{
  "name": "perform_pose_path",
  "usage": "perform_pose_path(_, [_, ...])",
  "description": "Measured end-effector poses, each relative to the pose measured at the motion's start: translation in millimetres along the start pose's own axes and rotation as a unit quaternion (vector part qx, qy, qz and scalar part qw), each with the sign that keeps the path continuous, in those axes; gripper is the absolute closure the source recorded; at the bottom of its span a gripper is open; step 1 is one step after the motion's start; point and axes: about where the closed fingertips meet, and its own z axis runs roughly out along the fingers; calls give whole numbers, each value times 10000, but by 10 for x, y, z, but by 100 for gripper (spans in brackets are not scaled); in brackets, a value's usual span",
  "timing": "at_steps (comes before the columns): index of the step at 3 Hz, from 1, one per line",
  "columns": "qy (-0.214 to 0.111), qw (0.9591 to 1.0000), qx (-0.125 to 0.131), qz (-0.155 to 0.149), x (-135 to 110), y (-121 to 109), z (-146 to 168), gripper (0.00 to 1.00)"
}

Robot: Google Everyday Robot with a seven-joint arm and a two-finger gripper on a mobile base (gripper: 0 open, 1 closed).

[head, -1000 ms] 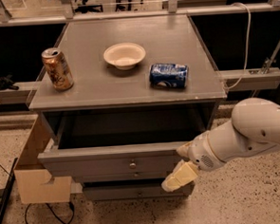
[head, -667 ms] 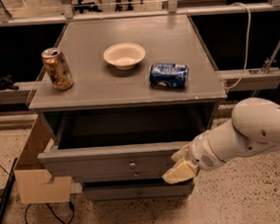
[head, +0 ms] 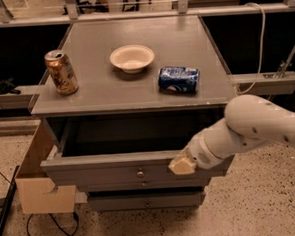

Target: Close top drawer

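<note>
Fingers (head: 176,167) of the gripper (head: 181,166) look pressed together in one pale lump, with no gap showing and nothing held. Their tip touches the front panel of the top drawer (head: 106,175), near its top edge. The small round knob (head: 140,174) is just to the left of the fingers.

The top drawer sticks out from the cabinet, open. Its inside, up and behind the fingers, is dark - I cannot tell what is in it. Below the fingers is a narrower drawer front (head: 145,200).

High above the fingers, on the cabinet top (head: 193,42), a blue can (head: 178,79) lies on its side. Left of it sits a white bowl (head: 132,58), and further left a gold can (head: 61,71) stands up - the writing on both cans is too blurry to read. Far left of the fingers, a cardboard box (head: 39,184) stands on the floor beside the cabinet.
</note>
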Motion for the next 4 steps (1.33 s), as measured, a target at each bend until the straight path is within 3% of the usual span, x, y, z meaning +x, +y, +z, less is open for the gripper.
perform_pose_path(1, [172,9996,170,-144,-209,-236,209,100])
perform_pose_path(3, [116,9996,258,-64,-138,-253,141,100])
perform_pose_path(4, [104,9996,269,-49,-123,-254,128,78])
